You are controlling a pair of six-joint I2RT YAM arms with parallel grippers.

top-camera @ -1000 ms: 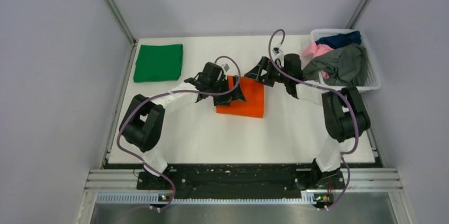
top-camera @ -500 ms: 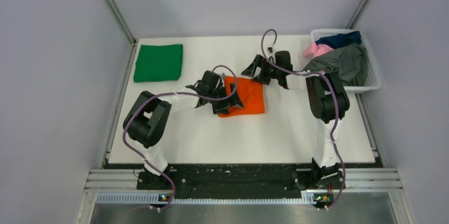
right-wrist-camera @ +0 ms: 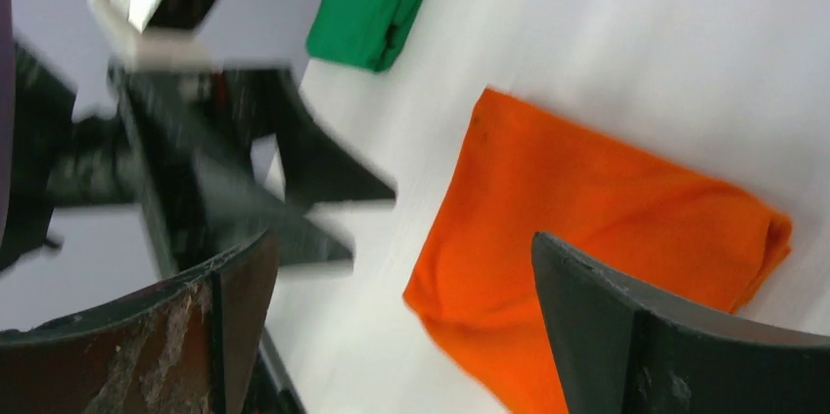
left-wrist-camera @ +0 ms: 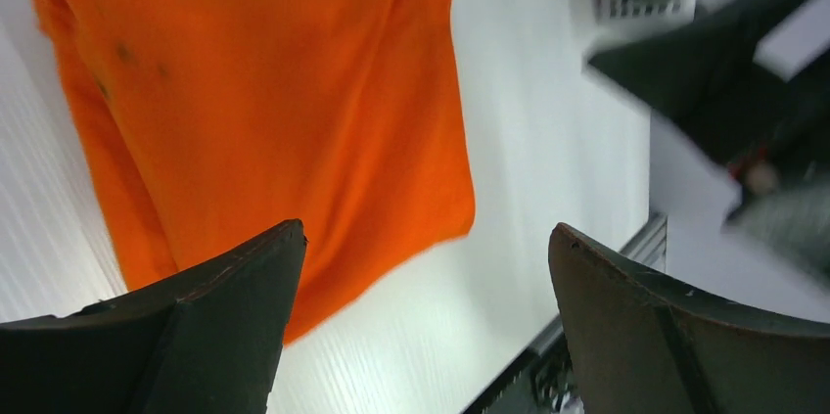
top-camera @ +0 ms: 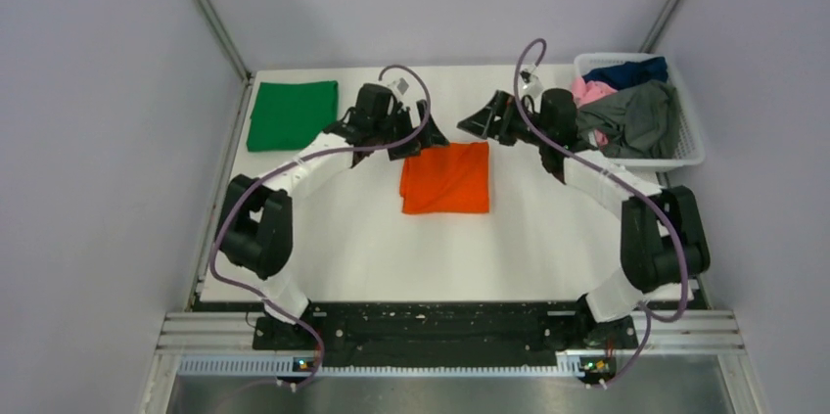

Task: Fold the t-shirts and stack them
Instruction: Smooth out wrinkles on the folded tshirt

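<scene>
orange t-shirt [top-camera: 445,177]: folded flat, mid surface [top-camera: 391,248] | green t-shirt [top-camera: 292,115]: folded, 10 o'clock corner | grey t-shirt [top-camera: 631,120], pink t-shirt [top-camera: 587,91], navy t-shirt [top-camera: 631,71]: heaped in basket [top-camera: 690,145], 2 o'clock | left claw [left-wrist-camera: 426,230]: wide, empty, by orange t-shirt's 11 o'clock corner | right claw [right-wrist-camera: 403,238]: wide, empty, by its 1 o'clock corner

White table [top-camera: 548,238] in front of me. A folded orange t-shirt [top-camera: 445,177] lies flat at its centre. A folded green t-shirt [top-camera: 293,115] lies at the far left corner, well apart. A white lattice basket [top-camera: 688,140] stands at the far right corner.
</scene>
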